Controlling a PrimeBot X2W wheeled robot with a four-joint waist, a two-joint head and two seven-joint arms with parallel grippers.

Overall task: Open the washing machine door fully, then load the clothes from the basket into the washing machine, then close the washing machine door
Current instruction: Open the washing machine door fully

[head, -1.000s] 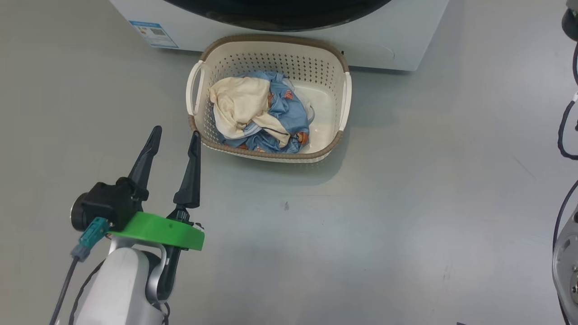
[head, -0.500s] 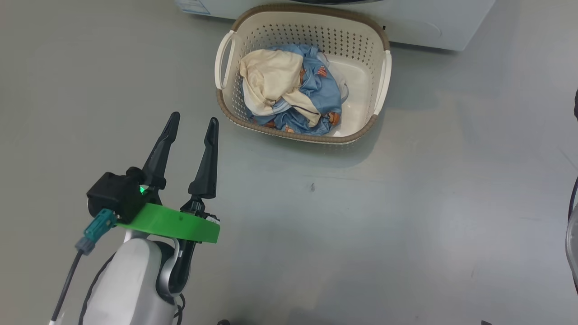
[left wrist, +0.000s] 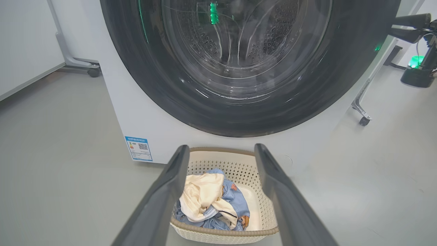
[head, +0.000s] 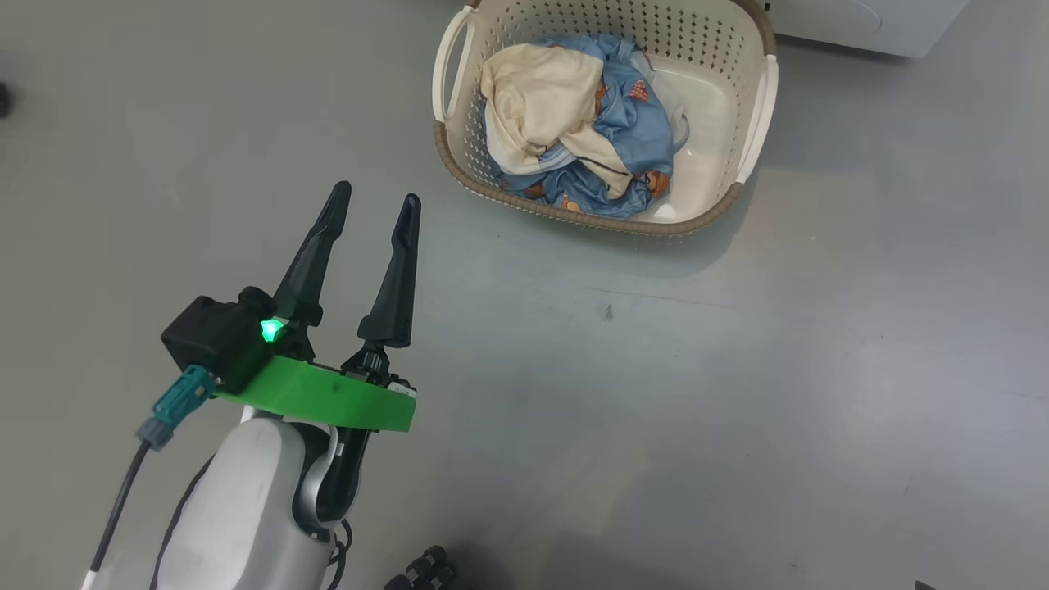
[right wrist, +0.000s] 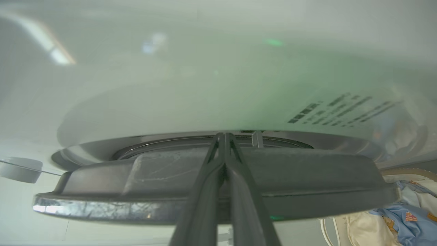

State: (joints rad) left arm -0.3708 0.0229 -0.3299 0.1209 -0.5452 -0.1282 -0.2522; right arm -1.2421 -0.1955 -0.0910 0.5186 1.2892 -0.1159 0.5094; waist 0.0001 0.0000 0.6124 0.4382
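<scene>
**Left and right pincers at the washer.** My left pincer (head: 374, 197) hangs over the grey floor (head: 737, 369), its two dark fingers spread wide with nothing between them. It points toward the basket (head: 590, 220), which is near the fingertips but apart from them. The basket stands on the floor just in front of the washing machine (left wrist: 164, 140). The clothes (head: 574, 123) lie heaped toward my left side of the basket, the cream-beige garment (head: 537, 102) on top and the light blue bear-print garment (head: 635, 135) beneath and beside it. Seen along my left fingers, the washing machine door (left wrist: 157, 92) stands slightly ajar from the white front. Its black rim rings the clear glass bowl (left wrist: 239, 78), through which the perforated drum (left wrist: 273, 37) shows, and a blue label (left wrist: 138, 149) marks a lower corner. My right pincer (right wrist: 223, 136) is pressed closed, finger against finger, and grasps nothing. Its tips are at the edge of the door's dark rim; whether they touch it I cannot tell.
</scene>
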